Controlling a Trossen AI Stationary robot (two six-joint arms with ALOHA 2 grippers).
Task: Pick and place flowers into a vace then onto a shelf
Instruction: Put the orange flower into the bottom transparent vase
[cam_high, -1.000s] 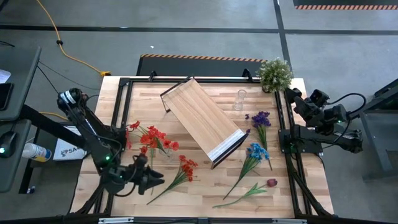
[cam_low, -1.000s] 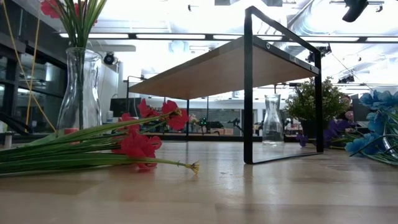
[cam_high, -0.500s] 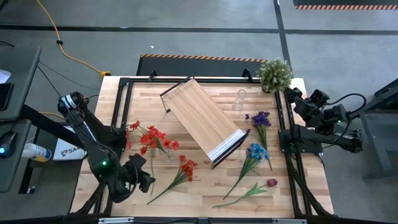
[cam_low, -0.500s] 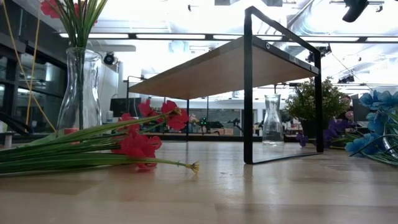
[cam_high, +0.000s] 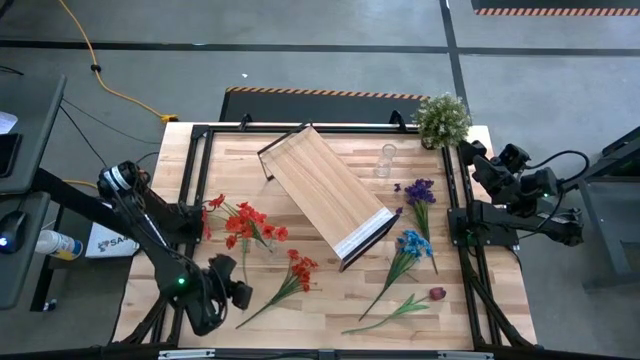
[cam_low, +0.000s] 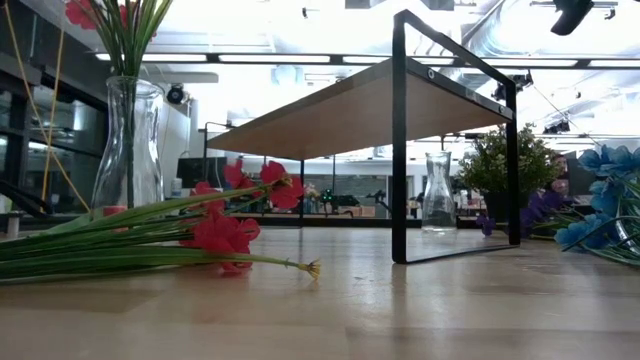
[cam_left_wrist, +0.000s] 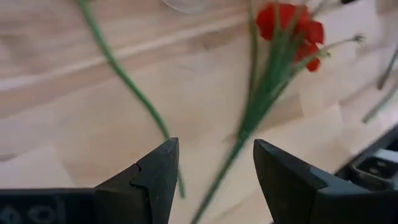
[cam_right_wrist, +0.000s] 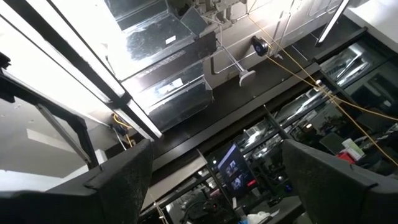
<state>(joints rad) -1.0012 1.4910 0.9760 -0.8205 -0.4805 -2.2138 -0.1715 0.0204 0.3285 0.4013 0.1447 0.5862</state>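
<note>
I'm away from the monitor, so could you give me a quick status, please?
Left gripper open, empty, above red flowers. Right gripper open, parked off-table. Shelf bare; path unobstructed.

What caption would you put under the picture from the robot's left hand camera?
Open left gripper, holding nothing, hovers over the wooden table above a red flower and its green stem.

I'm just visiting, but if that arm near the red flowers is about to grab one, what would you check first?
1. Left gripper open and empty: ok, dark fingers apart, nothing between them.
2. Stem lined up: ok, an orange-red flower has its stem running toward the gap.
3. Neighbouring stems clear: not ok, a second green stem lies close beside.
4. Vase ready: ok, glass vase stands upright with stems already inside.
5. Shelf free on top: ok.
6. Right gripper out of the way: ok, parked at the table's edge.
</note>
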